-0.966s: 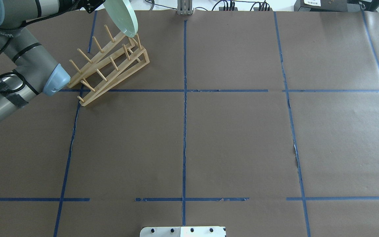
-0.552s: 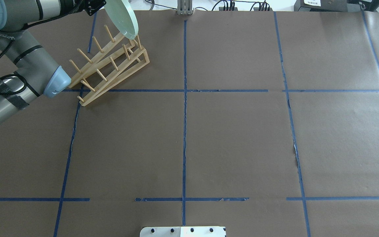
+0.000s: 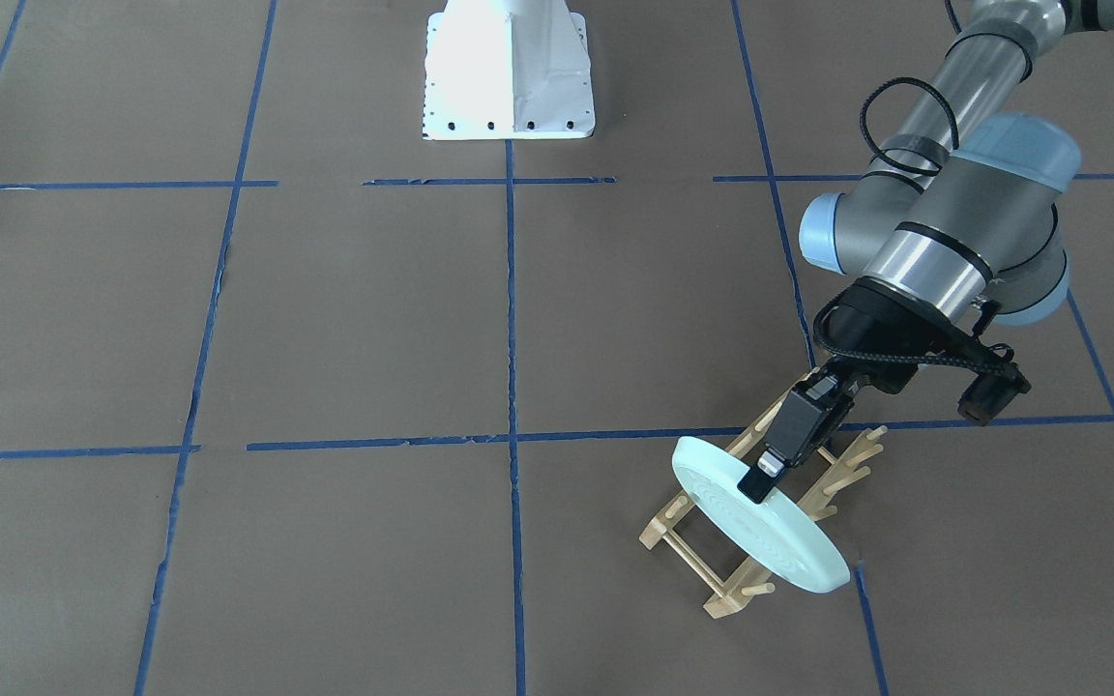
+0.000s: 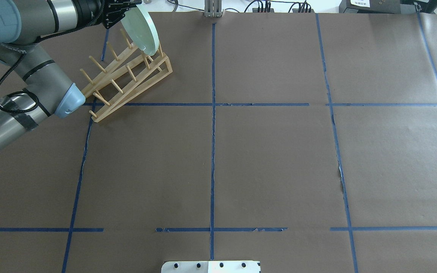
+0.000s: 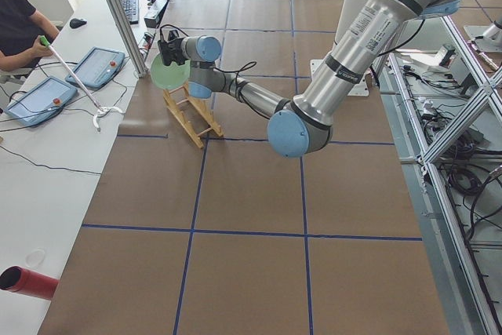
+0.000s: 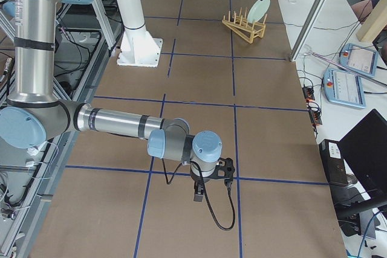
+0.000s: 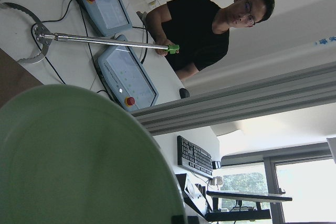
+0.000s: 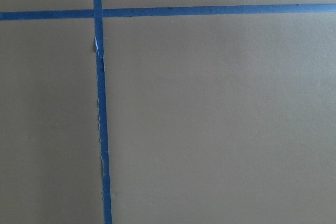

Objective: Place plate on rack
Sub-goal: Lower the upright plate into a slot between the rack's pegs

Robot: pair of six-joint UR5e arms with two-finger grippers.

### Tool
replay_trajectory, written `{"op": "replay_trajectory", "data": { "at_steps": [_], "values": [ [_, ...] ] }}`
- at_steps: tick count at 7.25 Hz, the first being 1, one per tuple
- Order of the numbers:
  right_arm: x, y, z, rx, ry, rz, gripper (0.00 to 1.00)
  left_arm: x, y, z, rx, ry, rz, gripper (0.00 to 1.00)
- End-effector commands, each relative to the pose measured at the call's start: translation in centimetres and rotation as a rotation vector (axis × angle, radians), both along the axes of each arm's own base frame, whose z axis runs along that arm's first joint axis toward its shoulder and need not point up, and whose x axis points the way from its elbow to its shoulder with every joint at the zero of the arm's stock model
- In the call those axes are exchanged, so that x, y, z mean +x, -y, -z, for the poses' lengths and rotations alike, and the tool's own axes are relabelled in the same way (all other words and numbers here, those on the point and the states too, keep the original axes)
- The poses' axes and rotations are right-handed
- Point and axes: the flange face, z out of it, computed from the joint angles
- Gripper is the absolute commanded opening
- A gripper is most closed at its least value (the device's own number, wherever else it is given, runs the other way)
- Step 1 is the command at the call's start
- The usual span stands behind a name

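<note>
My left gripper (image 3: 760, 480) is shut on the rim of the pale mint-green plate (image 3: 770, 532). It holds the plate tilted on edge over the far end of the light-wood rack (image 3: 659, 530). In the overhead view the plate (image 4: 142, 32) has its lower edge down among the end pegs of the rack (image 4: 139, 90), with the gripper (image 4: 121, 11) behind it. The plate (image 7: 79, 166) fills the lower left wrist view. My right gripper (image 6: 198, 196) hangs low over bare paper near the table's other end. I cannot tell whether it is open or shut.
The white robot base (image 3: 509, 72) stands at the table's near middle. An aluminium post (image 4: 212, 9) rises at the far edge. An operator (image 7: 205, 30) sits beyond the far edge with tablets and a grabber stick (image 7: 105, 40). A red cylinder (image 5: 27, 282) lies off the table.
My left arm has brought the plate down toward the rack's far end. Its lower edge now sits lower among the end pegs, and the wrist has swung further into view.
</note>
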Motion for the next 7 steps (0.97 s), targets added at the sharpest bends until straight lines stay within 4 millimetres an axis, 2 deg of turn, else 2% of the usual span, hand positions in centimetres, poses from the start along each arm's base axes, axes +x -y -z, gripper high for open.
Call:
{"op": "replay_trajectory", "data": {
  "at_steps": [1,2,7],
  "values": [
    [0.0,0.0,0.0,0.0,0.0,0.0,1.0,0.5,0.3,-0.8,0.015,0.038,0.001,0.0],
    [0.0,0.0,0.0,0.0,0.0,0.0,1.0,1.4,0.1,-1.3,0.009,0.047,-0.011,0.0],
    [0.0,0.0,0.0,0.0,0.0,0.0,1.0,2.5,-0.2,-1.8,0.001,0.054,-0.027,0.0]
  ]
}}
